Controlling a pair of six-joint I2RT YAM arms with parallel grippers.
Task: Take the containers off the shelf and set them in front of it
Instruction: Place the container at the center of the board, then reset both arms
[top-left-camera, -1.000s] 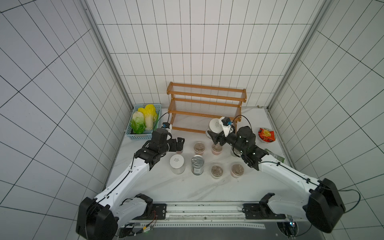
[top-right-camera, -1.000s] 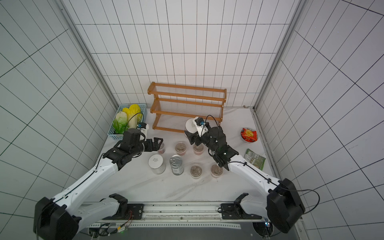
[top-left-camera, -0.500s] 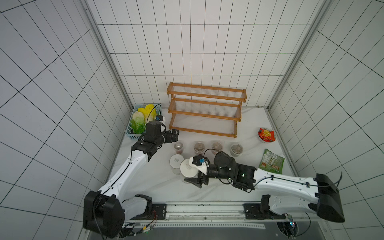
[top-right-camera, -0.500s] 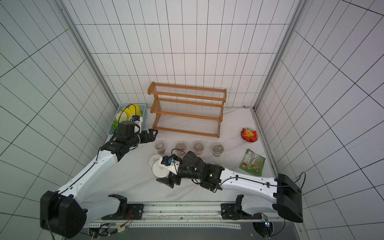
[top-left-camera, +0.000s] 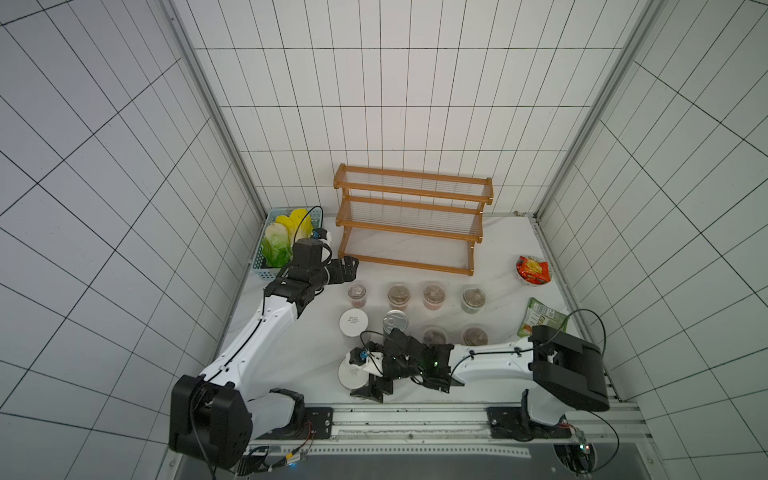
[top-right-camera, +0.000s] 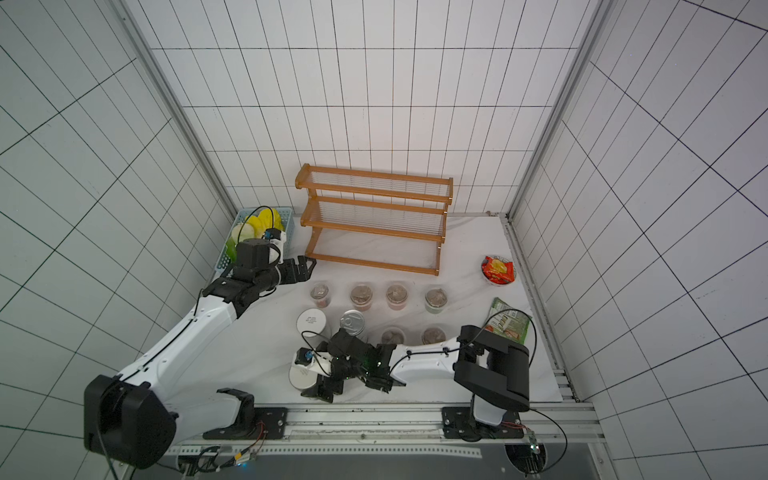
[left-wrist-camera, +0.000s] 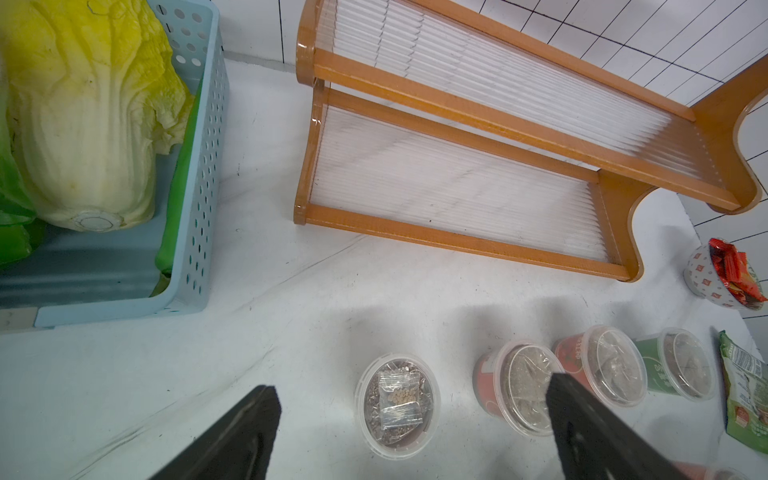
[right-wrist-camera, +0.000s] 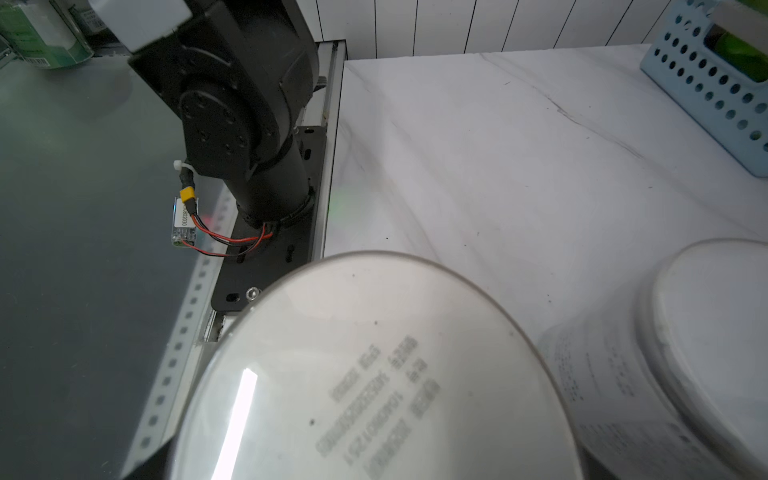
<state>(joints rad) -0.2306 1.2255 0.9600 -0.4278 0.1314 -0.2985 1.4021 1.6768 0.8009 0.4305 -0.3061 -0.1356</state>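
The shelf (top-left-camera: 411, 226) (left-wrist-camera: 457, 174) stands bare at the back of the table. In front of it is a row of clear cups (top-left-camera: 399, 294) with brown contents. Nearer sit a white-lidded jar (top-left-camera: 353, 322), a silver tin (top-left-camera: 395, 322) and two more cups (top-left-camera: 475, 334). My right gripper (top-left-camera: 360, 374) (top-right-camera: 312, 375) is shut on a second white-lidded jar (top-left-camera: 347, 374) (right-wrist-camera: 374, 374) by the table's front edge. Its fingers are hidden in the right wrist view. My left gripper (top-left-camera: 349, 266) (left-wrist-camera: 411, 384) hangs open and empty over the leftmost cup (left-wrist-camera: 397, 405), near the shelf's left foot.
A light-blue basket (top-left-camera: 262, 272) (left-wrist-camera: 199, 166) of cabbages stands at the back left, beside my left wrist. At the right edge are a bowl of red packets (top-left-camera: 532, 270) and a green snack bag (top-left-camera: 540, 318). The metal rail (top-left-camera: 415, 415) runs just past the held jar.
My right arm has swung from the shelf down to the front left of the table, carrying the white-lidded jar. My left gripper has drawn back from the leftmost cup toward the shelf's foot.
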